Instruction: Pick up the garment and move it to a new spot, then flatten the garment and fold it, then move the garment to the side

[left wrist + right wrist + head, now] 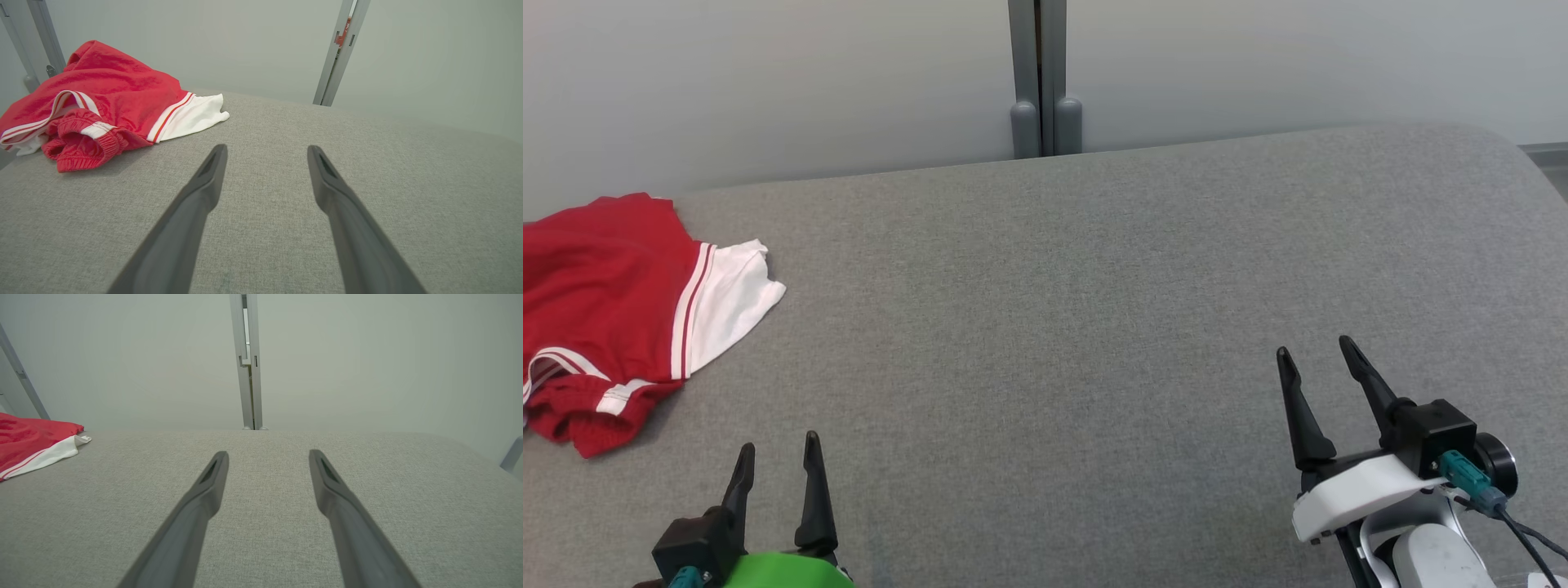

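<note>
The garment (613, 310) is red with white trim and stripes, lying crumpled at the far left of the grey fabric surface (1054, 327). The left wrist view has the garment (102, 106) at its upper left, and the right wrist view catches an edge of the garment (32, 445) at its left border. My left gripper (778, 445) is open at the lower left, a short way to the right of and nearer than the garment, with nothing between its fingers. My right gripper (1313, 347) is open at the lower right, far from the cloth and empty.
A pale wall runs behind the surface, with a grey vertical post (1037, 77) at its middle. The surface's far edge curves down at the right (1503, 147). Bare grey fabric stretches between the two grippers.
</note>
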